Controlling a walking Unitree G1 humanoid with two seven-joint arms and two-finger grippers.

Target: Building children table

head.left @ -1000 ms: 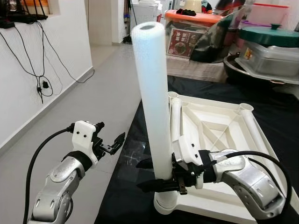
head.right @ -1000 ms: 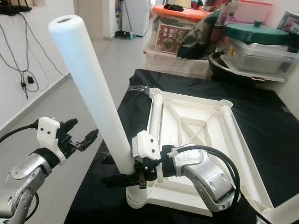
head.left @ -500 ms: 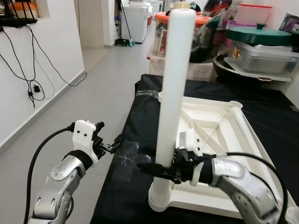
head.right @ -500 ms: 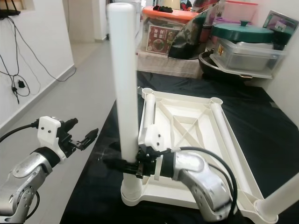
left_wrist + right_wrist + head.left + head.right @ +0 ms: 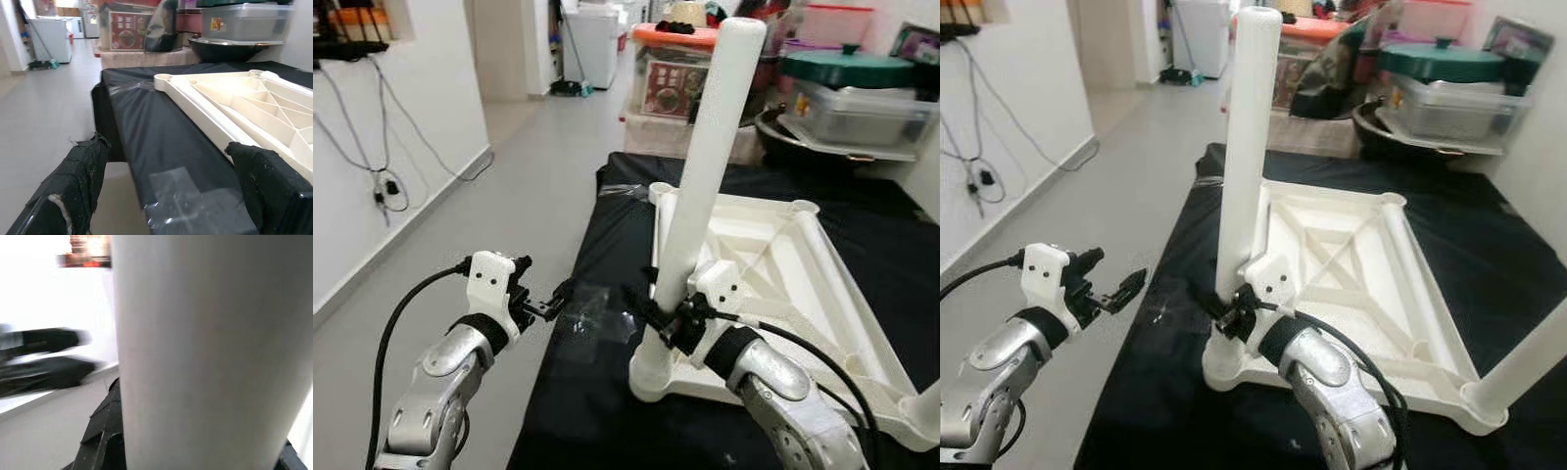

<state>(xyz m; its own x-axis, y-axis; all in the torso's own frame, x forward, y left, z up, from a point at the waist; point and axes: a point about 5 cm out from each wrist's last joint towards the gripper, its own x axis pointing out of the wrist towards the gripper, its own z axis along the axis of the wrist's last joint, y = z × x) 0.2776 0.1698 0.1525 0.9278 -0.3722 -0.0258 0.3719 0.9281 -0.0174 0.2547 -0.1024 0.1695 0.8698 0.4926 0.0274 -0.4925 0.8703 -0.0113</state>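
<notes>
Covering the work surface: black cloth (image 5: 607,392), reaching its near edge.
Tabletop: white children's tabletop (image 5: 773,264) lies upside down on the cloth, ribs facing up.
Leg: white table leg (image 5: 705,166) stands in the near-left corner socket, tilted.
Right gripper (image 5: 651,308): fingers clamped around the leg's lower part.
Left gripper (image 5: 553,302): fingers spread apart, holding nothing, just off the cloth's left edge.

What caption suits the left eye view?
Right gripper holds white leg in upturned tabletop's corner socket.

white table leg (image 5: 705,176) now tilted rightward, right gripper (image 5: 656,299) nearer its base
</notes>
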